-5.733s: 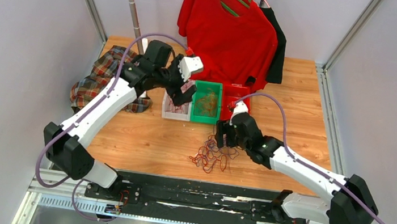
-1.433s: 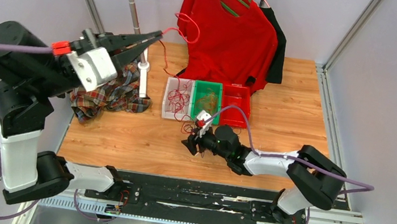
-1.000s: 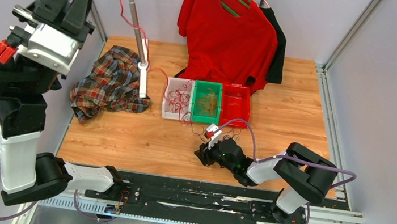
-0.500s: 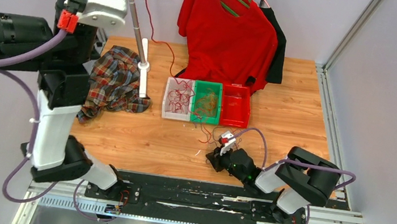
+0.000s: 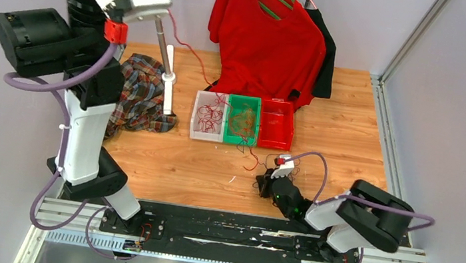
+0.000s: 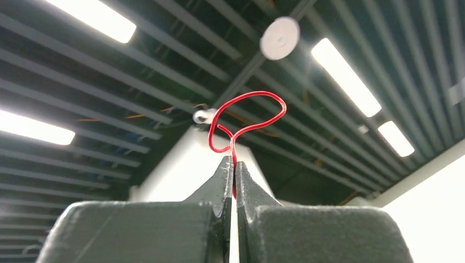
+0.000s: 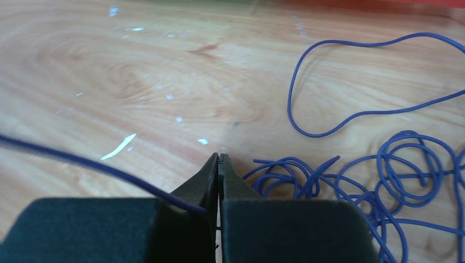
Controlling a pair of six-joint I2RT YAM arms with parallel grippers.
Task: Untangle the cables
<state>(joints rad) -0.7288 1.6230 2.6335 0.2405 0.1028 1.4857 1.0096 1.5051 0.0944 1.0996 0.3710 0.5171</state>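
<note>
My left gripper (image 6: 231, 161) is lifted high above the table's left side and is shut on a thin red cable (image 6: 233, 149), which loops above the fingertips. In the top view this red cable (image 5: 190, 51) slants down from the top edge to the white bin (image 5: 194, 127), and the left fingers are cut off by that edge. My right gripper (image 7: 219, 159) lies low over the table's near edge, shut, with a blue cable (image 7: 109, 170) running in from the left and pinched between its jaws. A tangle of blue cables (image 7: 408, 164) lies just to its right. In the top view the right gripper (image 5: 261, 183) sits beside loose cables (image 5: 250, 159).
White, green (image 5: 245, 99) and red (image 5: 274, 142) bins stand side by side mid-table, the first two holding cable bundles. A pole on a white foot (image 5: 168, 83) stands beside a plaid cloth (image 5: 138, 90). A red shirt (image 5: 269, 35) hangs at the back.
The left arm has swung up and left, drawing the red cable out of the white bin. The right gripper has closed on a cable and come down to the table top.
</note>
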